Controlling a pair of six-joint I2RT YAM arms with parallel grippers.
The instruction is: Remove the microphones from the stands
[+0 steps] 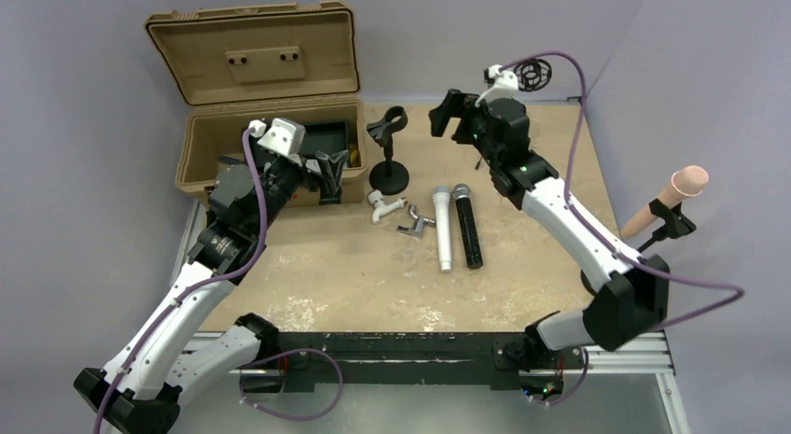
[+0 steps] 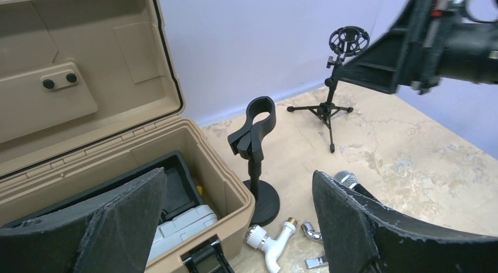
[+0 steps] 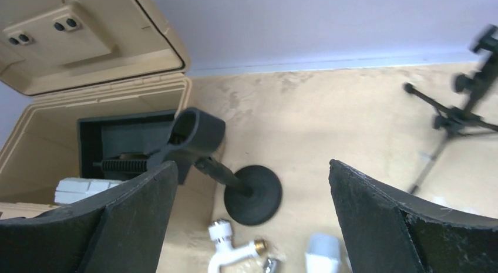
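Task status, judged: removal not done, pink microphone still in the side stand

- Microphones, two: silver microphone (image 1: 442, 231) and black microphone (image 1: 467, 231), flat on the table (image 1: 308, 266), side by side, heads toward the far side, just near-right of the stand's base
- Tap fittings, two: white fitting (image 1: 382, 206), chrome fitting (image 1: 415, 228), beside the silver one
- left gripper (image 1: 329, 168): jaws spread wide, holding nothing, at the toolbox's front edge
- stand (image 1: 389, 175), one: round base, upright; its clip (image 1: 387, 126) empty
- Side stand off the right edge, one, clasping a pink microphone
- toolbox (image 1: 252, 56), one, lid open
- right gripper (image 1: 450, 117): jaws fully apart, empty, beyond the stand
- tripod mount (image 1: 534, 75), one, empty, far corner
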